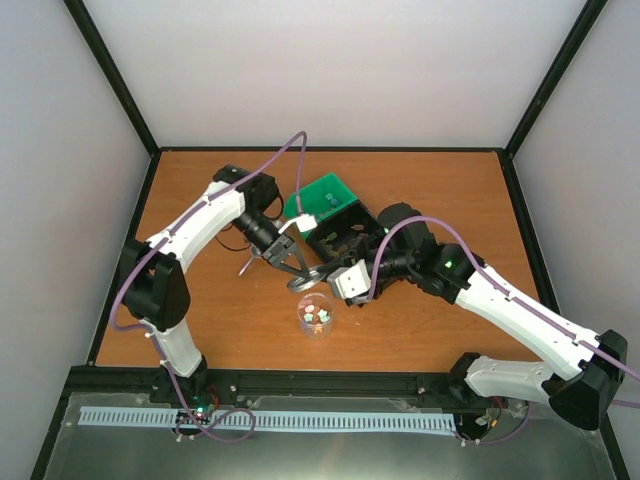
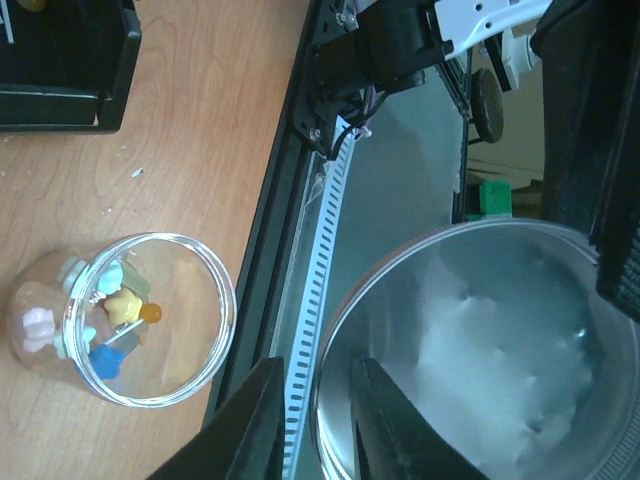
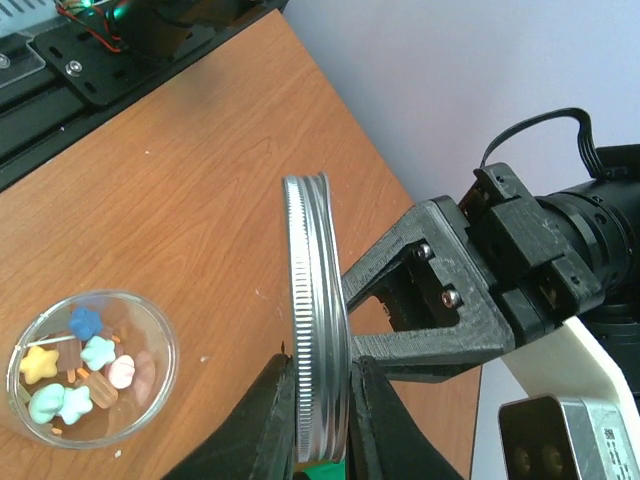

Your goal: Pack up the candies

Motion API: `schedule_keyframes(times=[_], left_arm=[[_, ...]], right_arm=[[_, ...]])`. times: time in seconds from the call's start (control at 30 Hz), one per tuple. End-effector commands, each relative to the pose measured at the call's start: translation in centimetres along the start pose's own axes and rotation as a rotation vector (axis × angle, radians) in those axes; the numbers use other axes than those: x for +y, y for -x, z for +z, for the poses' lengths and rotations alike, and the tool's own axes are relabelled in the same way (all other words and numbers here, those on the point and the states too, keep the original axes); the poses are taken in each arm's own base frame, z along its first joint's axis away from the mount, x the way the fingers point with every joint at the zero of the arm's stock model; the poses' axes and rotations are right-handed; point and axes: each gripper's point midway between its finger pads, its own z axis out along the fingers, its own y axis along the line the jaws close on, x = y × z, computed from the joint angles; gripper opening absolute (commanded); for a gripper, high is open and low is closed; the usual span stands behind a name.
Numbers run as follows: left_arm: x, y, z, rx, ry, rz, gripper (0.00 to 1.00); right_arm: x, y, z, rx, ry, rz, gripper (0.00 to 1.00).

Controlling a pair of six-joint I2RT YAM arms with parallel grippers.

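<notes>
The candies [image 3: 75, 375] sit in the open jar [image 3: 172, 345] at lower left of the right-wrist view on the tabletop [image 3: 200, 160], while the right pincer [image 3: 322, 385] clamps the metal lid [image 3: 315, 290] on edge and the left pincer [image 2: 317, 375] straddles its rim, whether gripping I cannot tell, seemingly a handover before capping.

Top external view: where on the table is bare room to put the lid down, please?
Bare wood: the far right of the table, between the black box and the right edge; also the near left, between the left arm and the jar. Crowded: the middle, where left gripper, right gripper, lid and jar sit close.
</notes>
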Motion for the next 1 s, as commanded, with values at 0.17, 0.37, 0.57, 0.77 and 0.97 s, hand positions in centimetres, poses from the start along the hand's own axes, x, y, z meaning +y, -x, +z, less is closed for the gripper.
schedule_keyframes(times=[0.17, 0.37, 0.57, 0.77, 0.97], left_arm=[[2.0, 2.3, -4.7, -0.164, 0.277, 0.106, 0.52], [2.3, 4.1, -12.4, -0.453, 0.714, 0.236, 0.88], [1.6, 3.0, -16.8, -0.644, 1.011, 0.264, 1.00], [1.6, -0.4, -17.9, -0.645, 1.157, 0.207, 1.00], [-0.6, -3.8, -13.3, -0.472, 1.012, 0.368, 1.00]], right_arm=[[0.4, 0.0, -0.2, 0.002, -0.003, 0.224, 0.03], [0.5, 0.1, -0.6, -0.033, -0.006, 0.474, 0.03], [0.0, 0.1, -0.4, -0.106, 0.038, 0.817, 0.03], [0.9, 0.4, 0.2, -0.174, 0.142, 1.138, 0.03], [3.4, -0.2, 2.5, -0.153, 0.385, 1.307, 0.03]])
